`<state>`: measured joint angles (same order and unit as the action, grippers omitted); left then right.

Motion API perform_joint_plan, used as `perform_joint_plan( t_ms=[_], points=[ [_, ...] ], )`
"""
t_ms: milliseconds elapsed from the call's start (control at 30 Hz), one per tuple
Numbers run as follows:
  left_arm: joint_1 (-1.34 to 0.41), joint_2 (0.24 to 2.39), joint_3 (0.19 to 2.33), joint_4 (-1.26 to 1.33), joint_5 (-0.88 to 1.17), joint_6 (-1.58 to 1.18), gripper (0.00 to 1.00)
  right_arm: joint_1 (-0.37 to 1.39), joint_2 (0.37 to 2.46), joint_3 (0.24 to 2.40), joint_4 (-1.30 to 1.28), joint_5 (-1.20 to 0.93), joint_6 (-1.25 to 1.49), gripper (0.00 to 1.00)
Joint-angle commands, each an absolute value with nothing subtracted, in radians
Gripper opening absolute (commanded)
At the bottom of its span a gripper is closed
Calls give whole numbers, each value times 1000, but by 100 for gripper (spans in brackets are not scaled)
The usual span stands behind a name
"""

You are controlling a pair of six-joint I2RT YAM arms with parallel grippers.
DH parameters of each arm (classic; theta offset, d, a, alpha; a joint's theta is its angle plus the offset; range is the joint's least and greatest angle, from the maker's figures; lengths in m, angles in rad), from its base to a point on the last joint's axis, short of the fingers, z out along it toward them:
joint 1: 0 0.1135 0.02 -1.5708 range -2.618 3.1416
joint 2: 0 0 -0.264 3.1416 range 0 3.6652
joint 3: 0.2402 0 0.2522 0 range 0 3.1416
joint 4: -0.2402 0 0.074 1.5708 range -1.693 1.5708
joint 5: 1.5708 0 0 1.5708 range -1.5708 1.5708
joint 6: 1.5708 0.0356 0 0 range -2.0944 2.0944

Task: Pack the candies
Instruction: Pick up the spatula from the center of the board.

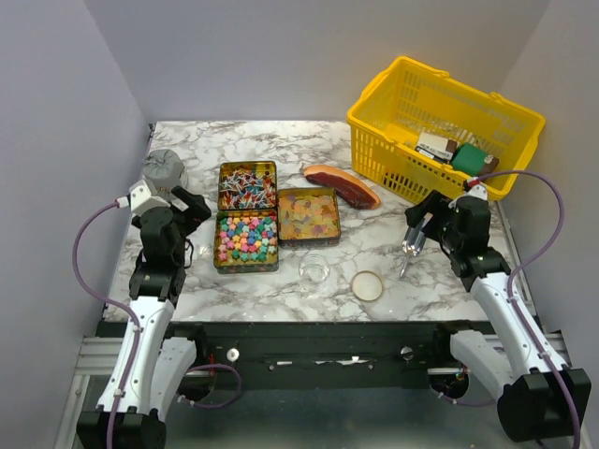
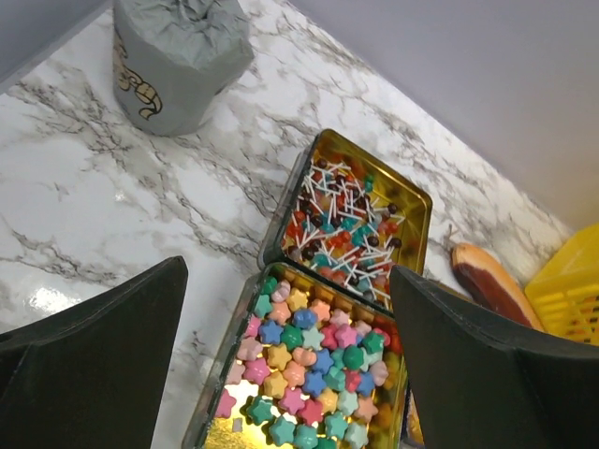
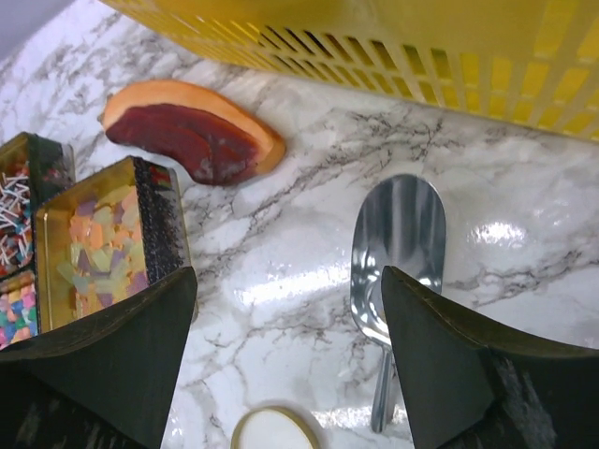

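The left arm (image 1: 161,245) bends up by the table's (image 1: 281,140) left edge. Its left gripper (image 2: 285,276) hangs wide open just left of the candies (image 1: 246,236). They fill three tins (image 1: 307,190) (all pushed together) left of the table's middle. The right gripper (image 3: 288,281) is wide open too, tipped down over a metal scoop (image 3: 398,238) near the right edge.

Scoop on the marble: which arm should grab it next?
Right. The right gripper, open, hangs directly over the scoop; the left gripper, also open, is far off, left of the star candies.
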<state>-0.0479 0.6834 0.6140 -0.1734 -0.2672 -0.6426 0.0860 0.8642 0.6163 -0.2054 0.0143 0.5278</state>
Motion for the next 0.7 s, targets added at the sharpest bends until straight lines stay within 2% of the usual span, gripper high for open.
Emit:
perform_joint_plan(
  t_ms=[0,300,400,433,533,667],
  points=[
    [-52,735,635,-152,-80,-538,99,97,857,617,-325,-6,551,87],
    [-52,937,721,-255,-43,-548,99,100,998,581,-433,28,638,86],
    [-52,942,707,-227,-12,-558,99,100,1037,575,-426,37,643,82],
    [-52,943,703,-219,-2,-561,99,100,1052,575,-426,40,644,77],
    [-52,948,696,-203,40,-568,99,101,1115,581,-426,31,652,70],
    [-52,950,696,-195,75,-565,99,101,1167,568,-417,31,669,67]
  ],
)
